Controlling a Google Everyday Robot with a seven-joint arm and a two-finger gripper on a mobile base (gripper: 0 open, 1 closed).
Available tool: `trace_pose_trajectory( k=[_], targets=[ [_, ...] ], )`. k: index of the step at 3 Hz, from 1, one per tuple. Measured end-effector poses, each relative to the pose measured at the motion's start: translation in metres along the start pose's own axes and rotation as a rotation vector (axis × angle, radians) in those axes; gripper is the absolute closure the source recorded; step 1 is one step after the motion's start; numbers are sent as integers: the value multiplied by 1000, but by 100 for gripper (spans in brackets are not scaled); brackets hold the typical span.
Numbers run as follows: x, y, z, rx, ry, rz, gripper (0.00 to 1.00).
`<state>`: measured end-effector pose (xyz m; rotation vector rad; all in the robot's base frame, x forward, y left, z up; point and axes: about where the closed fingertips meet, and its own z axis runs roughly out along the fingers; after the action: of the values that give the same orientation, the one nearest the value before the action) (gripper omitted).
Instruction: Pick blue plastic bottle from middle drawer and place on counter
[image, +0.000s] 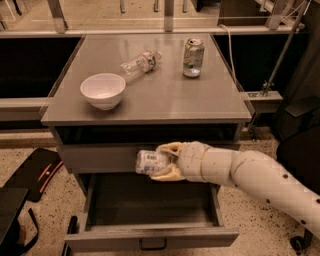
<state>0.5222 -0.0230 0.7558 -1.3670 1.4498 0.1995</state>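
Note:
My gripper (162, 161) is shut on the blue plastic bottle (150, 162), a short stubby bottle with a pale bluish-white label. It holds the bottle sideways above the open middle drawer (150, 235), in front of the shallower grey drawer front. The bottle's right end is hidden between the tan fingers (167, 173). The white arm reaches in from the lower right. The grey counter (160, 97) lies above and behind the gripper.
On the counter stand a white bowl (103, 90) at the left, a clear bottle with a red-white label (139, 64) lying on its side, and a drink can (193, 57) at the back right. A black object (35, 172) lies on the speckled floor at left.

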Motion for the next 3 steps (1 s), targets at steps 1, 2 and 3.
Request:
trace_pose_trajectory(
  k=[1, 2, 3],
  targets=[
    [-65, -40, -30, 82, -43, -120, 100],
    [-133, -97, -55, 183, -90, -239, 100],
    [-133, -97, -55, 183, -90, -239, 100]
  ],
)
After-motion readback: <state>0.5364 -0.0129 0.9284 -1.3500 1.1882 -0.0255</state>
